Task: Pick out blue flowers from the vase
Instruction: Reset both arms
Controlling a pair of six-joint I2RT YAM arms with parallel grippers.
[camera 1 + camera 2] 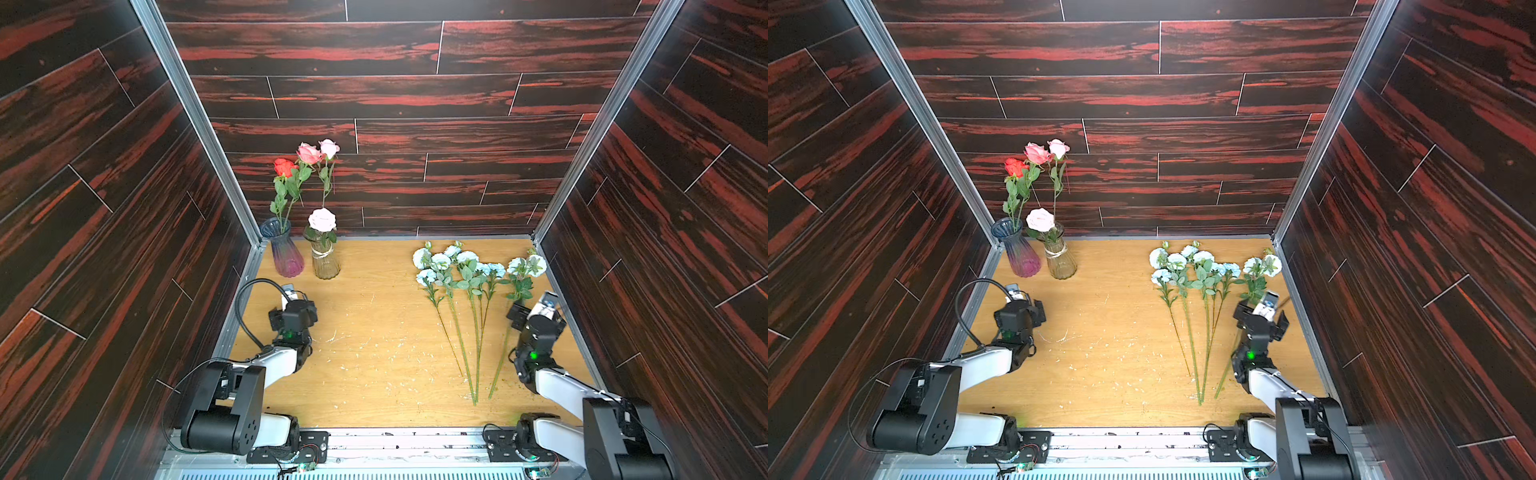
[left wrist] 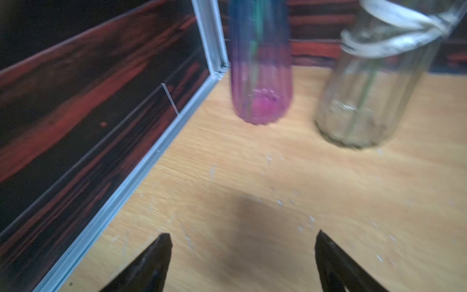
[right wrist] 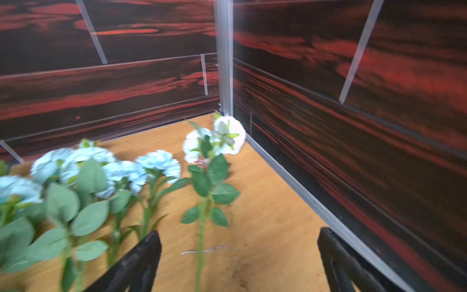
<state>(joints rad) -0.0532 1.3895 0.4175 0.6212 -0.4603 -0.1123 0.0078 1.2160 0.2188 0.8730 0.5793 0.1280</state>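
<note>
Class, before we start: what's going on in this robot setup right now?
A two-armed robot is sorting flowers. The blue flowers lie side by side on the table, on the robot's right; none shows in a vase. The purple vase and clear vase at the far left hold only roses. Both grippers are open and hold nothing: the left gripper faces the vases, and the right gripper sits over the outermost blue spray's stem.

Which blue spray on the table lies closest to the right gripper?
The lone spray beside the right wall, apart from the fanned group; the open right gripper straddles its stem.
</note>
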